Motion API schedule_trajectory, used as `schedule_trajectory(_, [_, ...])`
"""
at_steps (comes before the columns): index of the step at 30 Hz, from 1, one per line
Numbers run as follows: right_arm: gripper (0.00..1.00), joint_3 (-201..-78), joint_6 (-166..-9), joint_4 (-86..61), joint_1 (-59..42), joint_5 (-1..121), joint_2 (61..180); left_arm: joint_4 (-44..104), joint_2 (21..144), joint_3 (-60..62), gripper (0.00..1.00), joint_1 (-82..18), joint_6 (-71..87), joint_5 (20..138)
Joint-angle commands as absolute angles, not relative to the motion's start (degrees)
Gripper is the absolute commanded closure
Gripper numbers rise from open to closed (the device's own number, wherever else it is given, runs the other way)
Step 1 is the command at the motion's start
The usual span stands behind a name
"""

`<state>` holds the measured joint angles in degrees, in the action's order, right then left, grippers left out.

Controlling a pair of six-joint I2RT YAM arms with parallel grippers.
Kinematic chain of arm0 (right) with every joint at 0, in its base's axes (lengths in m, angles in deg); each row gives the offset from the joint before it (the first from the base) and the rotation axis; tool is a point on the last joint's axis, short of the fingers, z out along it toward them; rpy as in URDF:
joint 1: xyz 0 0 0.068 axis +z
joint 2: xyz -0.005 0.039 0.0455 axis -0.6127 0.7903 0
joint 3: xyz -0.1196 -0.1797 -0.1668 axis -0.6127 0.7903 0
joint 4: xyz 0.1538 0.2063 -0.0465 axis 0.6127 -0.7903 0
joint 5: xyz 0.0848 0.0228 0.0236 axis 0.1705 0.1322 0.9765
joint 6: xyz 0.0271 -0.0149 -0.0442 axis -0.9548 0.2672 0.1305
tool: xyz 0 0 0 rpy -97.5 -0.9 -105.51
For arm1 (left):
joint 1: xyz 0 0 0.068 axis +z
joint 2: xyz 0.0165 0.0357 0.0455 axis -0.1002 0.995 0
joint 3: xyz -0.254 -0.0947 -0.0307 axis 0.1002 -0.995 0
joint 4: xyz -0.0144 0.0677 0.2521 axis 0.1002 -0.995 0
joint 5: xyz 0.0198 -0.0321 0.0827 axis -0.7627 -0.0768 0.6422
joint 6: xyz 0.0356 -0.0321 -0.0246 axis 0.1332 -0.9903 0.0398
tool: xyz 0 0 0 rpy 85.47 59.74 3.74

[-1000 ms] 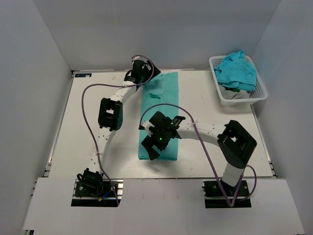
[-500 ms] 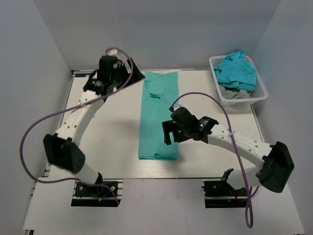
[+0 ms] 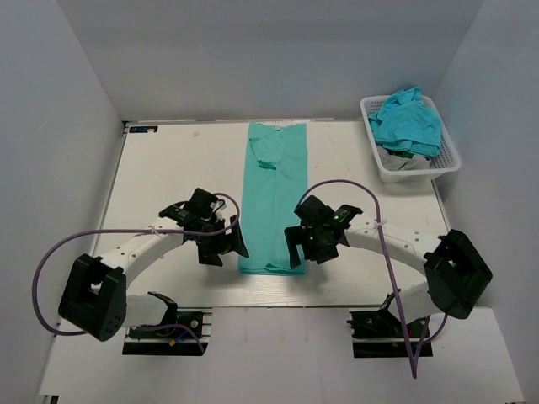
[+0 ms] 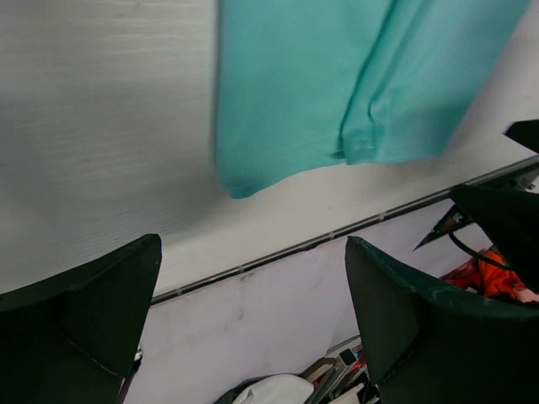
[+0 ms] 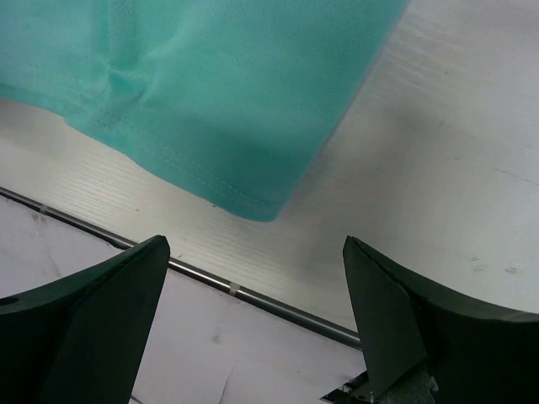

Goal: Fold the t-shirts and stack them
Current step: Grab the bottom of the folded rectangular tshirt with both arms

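Swung back from the far end, now flanks the near hem of the lengthwise-folded teal t-shirt (image 3: pixel 274 198) mid-tabletop (image 3: pixel 168 168) with left pincer (image 3: pixel 226 251) and right pincer (image 3: pixel 307 252) spread open and empty, seemingly set for the crosswise fold.

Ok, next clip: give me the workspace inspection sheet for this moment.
Surface: white table, matte with a faint grain.
Job's things: one teal t-shirt lies flat as a long narrow strip down the middle; more t-shirts lie crumpled in the basket.
Clutter: white mesh basket at the far right corner; red cloth, tools and a white item beyond the table's near edge.
Grippers: left jaws open by the strip's near left corner, right jaws open by its near right corner; both empty.
Cables: purple cable loops wide off the left arm; a second cable arcs over the right arm.
Surroundings: grey walls on three sides.
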<state>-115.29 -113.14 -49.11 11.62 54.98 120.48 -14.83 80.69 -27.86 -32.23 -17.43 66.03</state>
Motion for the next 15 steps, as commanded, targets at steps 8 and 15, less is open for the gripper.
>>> schedule_trajectory(8, [0.1, -116.5, -110.9, -46.6, 11.7, 60.5, 125.7, -8.3, 84.8, -31.3, 0.0, -37.0, -18.9, 65.6])
schedule_trajectory(15, [0.1, -117.5, -109.7, -46.5, 11.7, 62.7, 129.9, -6.5, 93.7, -30.1, 0.0, -39.6, -18.4, 67.2])
